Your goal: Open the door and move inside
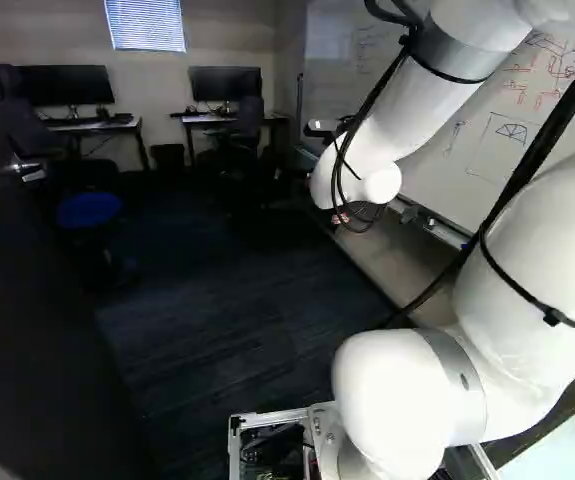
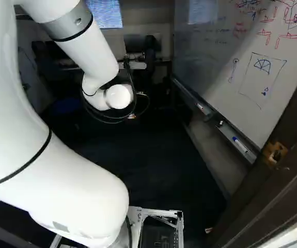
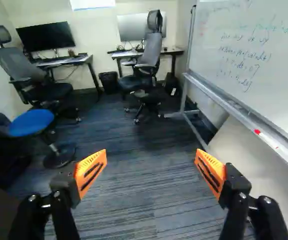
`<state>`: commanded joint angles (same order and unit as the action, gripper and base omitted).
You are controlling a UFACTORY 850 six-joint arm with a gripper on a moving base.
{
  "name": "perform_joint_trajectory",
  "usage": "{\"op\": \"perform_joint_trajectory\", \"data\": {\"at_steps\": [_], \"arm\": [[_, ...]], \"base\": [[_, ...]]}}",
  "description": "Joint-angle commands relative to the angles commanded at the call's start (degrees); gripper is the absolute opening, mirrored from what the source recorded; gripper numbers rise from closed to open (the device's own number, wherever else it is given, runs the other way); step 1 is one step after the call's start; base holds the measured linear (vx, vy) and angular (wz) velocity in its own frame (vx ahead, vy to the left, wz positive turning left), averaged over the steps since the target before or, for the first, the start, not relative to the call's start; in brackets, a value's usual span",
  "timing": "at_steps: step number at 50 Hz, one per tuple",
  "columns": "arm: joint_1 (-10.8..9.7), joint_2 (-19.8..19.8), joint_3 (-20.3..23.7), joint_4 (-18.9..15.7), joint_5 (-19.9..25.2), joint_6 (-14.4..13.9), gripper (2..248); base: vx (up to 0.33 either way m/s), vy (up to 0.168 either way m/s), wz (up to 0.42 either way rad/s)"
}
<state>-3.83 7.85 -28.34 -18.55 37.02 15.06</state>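
White, bulky joints of the arm [image 1: 407,400] crowd the right of the left base view, cutting off much of the whiteboard [image 1: 497,130]. Beyond its far end, the gripper [image 1: 340,219] is nearly all hidden, only a scrap of orange peeping past the cables. Along the left, what seems to be the door [image 1: 37,330] stands open, so dark that its edges are hard to trace; a metal handle [image 1: 29,172] catches some light.

In the right base view the arm covers most of the left side, masking the door. A brown door frame [image 2: 251,196] with a brass latch plate [image 2: 275,153] runs off at the right, and the desks ahead are half lost behind the wrist and in shadow.

In the wrist view the gripper [image 3: 150,155] has its fingers spread wide, nothing between them but a view of carpet [image 3: 149,185]; their bases are cut off. A blue stool [image 3: 31,123] is beside a shadowed patch. Two office chairs [image 3: 154,55] partly block the desks [image 3: 176,51]. Whether the dark corner by one finger is the door, I cannot tell.
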Motion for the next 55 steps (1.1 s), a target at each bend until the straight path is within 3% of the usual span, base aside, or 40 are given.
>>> {"op": "perform_joint_trajectory", "data": {"at_steps": [55], "arm": [[0.0,0.0,0.0,0.0,0.0,0.0,247]], "base": [[0.228,0.006,0.008]]}}
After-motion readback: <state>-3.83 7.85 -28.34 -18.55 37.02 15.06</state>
